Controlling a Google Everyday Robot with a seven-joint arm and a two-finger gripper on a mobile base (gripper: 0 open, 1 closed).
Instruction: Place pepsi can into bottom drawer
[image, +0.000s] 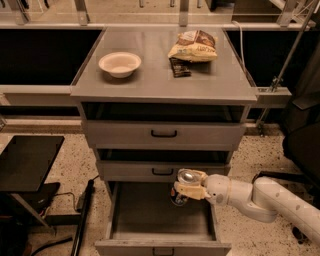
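**End effector pinching pepsi can over open bottom drawer**

End effector (184, 187) sits at the rear right of the pulled-out drawer, just in front of the middle drawer's face. Cream fingers (191, 190) are clamped on the pepsi can (187, 176). The can is roughly upright, with its silver top facing up and its dark body hanging below the fingers. Can't tell whether its base touches the drawer floor.

White arm (260, 199) runs off to the right of the end effector and out of the lower right corner.

Bottom drawer (150, 215) lies directly under and in front of the end effector, fully open with a flat grey floor.

Middle drawer (162, 171) is just behind and above, closed, with a black handle. Top drawer (164, 133) is further up and also closed.

Worktop (160, 82) is well above the end effector. It carries:
- Cream bowl (119, 64), up and to the left.
- Tan snack bag (194, 46), almost straight above, lying on a small dark packet (179, 68).

Black side table (25, 160) is far left, on the speckled floor (77, 165).
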